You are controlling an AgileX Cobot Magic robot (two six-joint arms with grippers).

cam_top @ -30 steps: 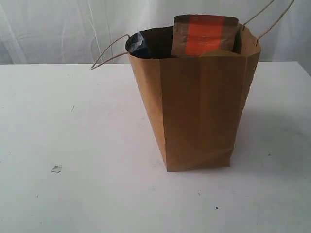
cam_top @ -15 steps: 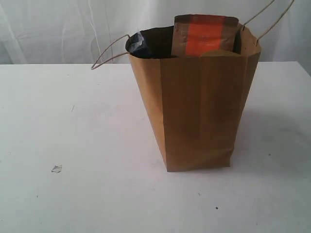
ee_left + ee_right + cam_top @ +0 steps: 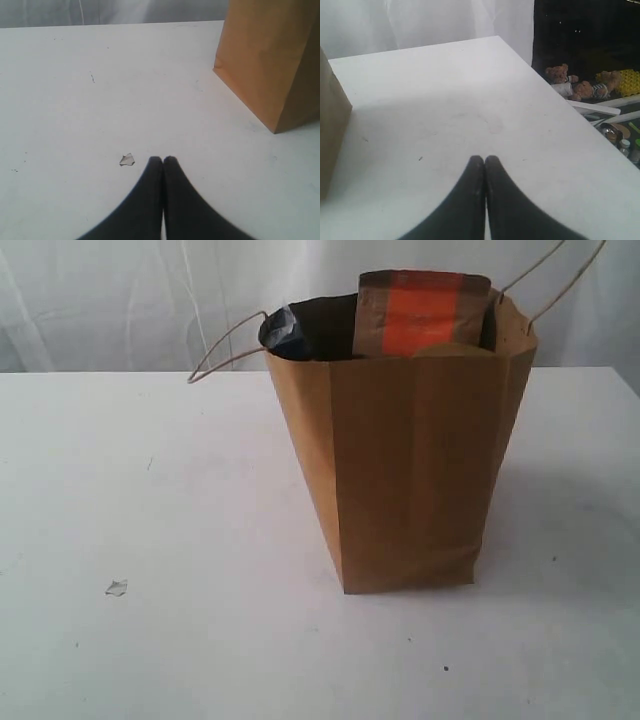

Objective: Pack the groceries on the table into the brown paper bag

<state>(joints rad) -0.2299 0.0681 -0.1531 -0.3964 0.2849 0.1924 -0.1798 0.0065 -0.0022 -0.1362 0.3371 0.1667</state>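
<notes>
The brown paper bag (image 3: 405,455) stands upright on the white table (image 3: 150,490), its twisted handles splayed outward. A brown pouch with an orange label (image 3: 422,312) pokes above its rim, and a dark blue packet end (image 3: 285,332) shows at the bag's left inner edge. The other groceries are hidden. The bag's lower corner (image 3: 267,60) appears in the left wrist view, and its edge (image 3: 332,130) in the right wrist view. My left gripper (image 3: 163,160) is shut and empty over bare table. My right gripper (image 3: 484,159) is shut and empty, to the bag's right. Neither gripper appears in the exterior view.
A small white crumb (image 3: 116,588) lies on the table left of the bag, close to my left fingertips (image 3: 127,160). The table's right edge (image 3: 560,107) drops off to a dark area with teddy bears (image 3: 572,85) and clutter. A white curtain hangs behind.
</notes>
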